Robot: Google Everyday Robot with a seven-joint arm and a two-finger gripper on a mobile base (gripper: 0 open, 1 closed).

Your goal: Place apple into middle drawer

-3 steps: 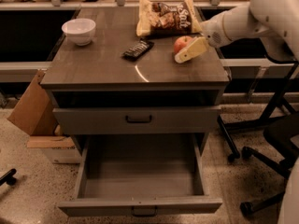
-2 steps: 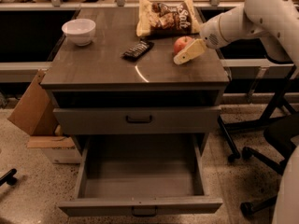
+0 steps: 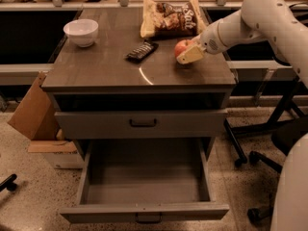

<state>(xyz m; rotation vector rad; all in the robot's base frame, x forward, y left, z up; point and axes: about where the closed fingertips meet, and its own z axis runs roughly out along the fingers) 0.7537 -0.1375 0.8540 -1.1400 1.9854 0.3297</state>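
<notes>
A dark worktop (image 3: 106,69) tops a grey drawer cabinet on a speckled floor. At its right rear the tool (image 3: 188,54), on a white arm reaching in from the right, sits against the apple (image 3: 181,46), which is on the worktop. Whether the tool is apart or clamped on the apple cannot be told. Just behind lies a snack bag (image 3: 168,18), to the left a dark flat bar (image 3: 141,50), and farther left a white bowl (image 3: 81,32). Below, the middle drawer (image 3: 144,196) stands pulled open.
</notes>
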